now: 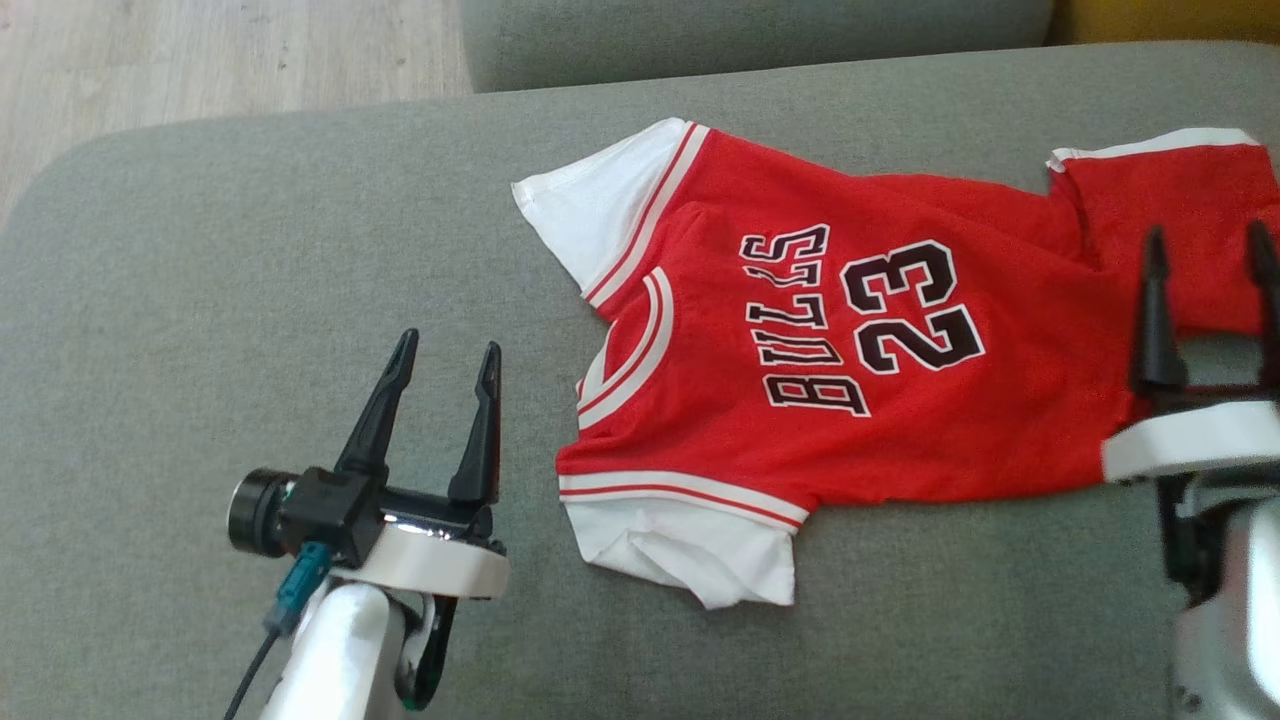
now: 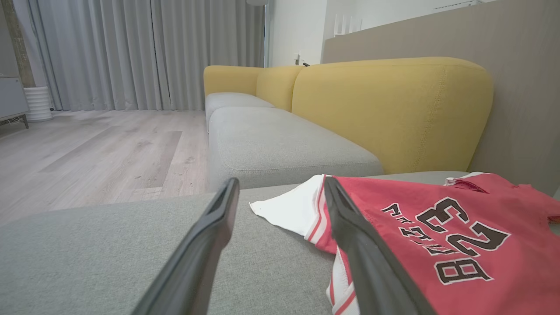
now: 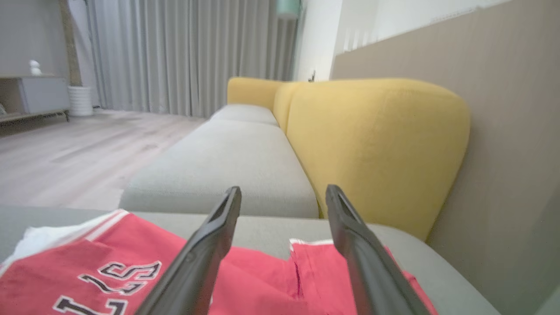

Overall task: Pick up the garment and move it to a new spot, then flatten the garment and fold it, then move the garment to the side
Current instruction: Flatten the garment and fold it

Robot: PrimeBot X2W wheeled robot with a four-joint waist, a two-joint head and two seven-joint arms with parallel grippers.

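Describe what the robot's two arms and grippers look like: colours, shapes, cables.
The left gripper and right gripper each have two long, tapering black jaws over a white collar on a glossy pale forearm. The left also carries a round black camera, a teal plug and a thin black cable.

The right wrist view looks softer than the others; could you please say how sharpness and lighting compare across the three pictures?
Head view: even, soft light, faint shadow under the jersey, the right gripper at the frame edge slightly blurred. Left wrist view: sharp on the yellow sofa back, no glare. Right wrist view: soft throughout, curtains and jersey lettering smeared.
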